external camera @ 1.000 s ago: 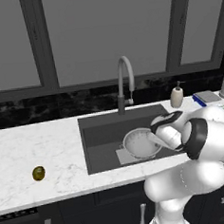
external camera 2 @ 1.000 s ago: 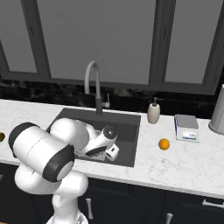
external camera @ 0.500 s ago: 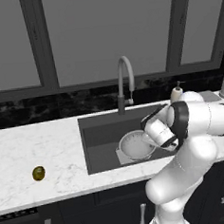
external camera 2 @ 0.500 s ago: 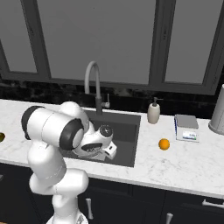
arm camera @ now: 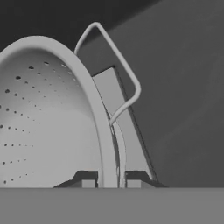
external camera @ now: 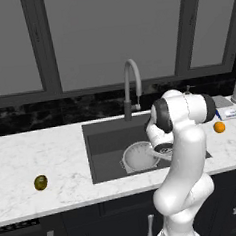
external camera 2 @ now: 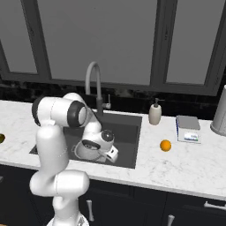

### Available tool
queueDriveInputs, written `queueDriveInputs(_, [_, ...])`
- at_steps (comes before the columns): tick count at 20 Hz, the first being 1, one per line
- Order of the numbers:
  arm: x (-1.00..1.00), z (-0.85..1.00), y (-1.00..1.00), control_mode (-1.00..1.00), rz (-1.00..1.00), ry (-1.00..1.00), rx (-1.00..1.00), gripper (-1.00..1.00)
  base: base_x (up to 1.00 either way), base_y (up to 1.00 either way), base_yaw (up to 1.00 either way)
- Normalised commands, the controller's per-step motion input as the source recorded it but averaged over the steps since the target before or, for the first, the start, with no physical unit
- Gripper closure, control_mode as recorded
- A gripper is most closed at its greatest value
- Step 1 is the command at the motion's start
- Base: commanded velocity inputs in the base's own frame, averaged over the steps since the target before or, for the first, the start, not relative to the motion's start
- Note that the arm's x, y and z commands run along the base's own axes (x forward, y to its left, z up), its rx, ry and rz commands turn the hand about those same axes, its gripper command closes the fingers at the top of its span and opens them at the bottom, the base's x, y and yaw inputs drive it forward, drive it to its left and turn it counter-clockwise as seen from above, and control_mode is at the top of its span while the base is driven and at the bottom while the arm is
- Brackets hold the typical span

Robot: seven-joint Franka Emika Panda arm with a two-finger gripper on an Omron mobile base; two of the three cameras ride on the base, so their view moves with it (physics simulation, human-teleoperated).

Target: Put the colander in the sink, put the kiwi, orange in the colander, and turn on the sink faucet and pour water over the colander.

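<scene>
Hand view: the gripper [arm camera: 108, 183] is pinched narrow on the rim of the colander [arm camera: 48, 118], one dark fingertip [arm camera: 86, 181] inside the perforated wall and the other outside it, a thin wire side handle curving up beyond. Seen from the left base view, the white arm bends down over the front of the sink [external camera: 104, 141], where the colander [external camera: 138, 156] sits low in the dark basin, in front of the sink faucet [external camera: 130, 86]. On the pale marble counter [external camera: 38, 156], the kiwi [external camera: 41, 182] lies well to the left of the basin. Right base view places the orange [external camera 2: 165, 145] on the counter to the right of the sink, near a beige soap dispenser [external camera 2: 154, 114] and a small grey box [external camera 2: 188, 128].
</scene>
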Motion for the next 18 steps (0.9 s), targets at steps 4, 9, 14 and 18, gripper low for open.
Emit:
queueDriveInputs(4, [0.39, -0.42, 0.00, -1.00, 0.04, -0.01, 0.00, 1.00, 0.00, 0.00, 0.00])
queueDriveInputs(9, [0.32, -0.37, 0.00, -1.00, 0.03, -0.03, 0.00, -1.00, 0.00, 0.00, 0.00])
queueDriveInputs(14, [0.03, 0.00, 0.00, -1.00, 0.00, -0.12, 0.01, -1.00, 0.00, 0.00, 0.00])
queueDriveInputs(18, [0.00, 0.26, 0.00, -1.00, 0.00, -0.10, 0.01, -1.00, 0.00, 0.00, 0.00])
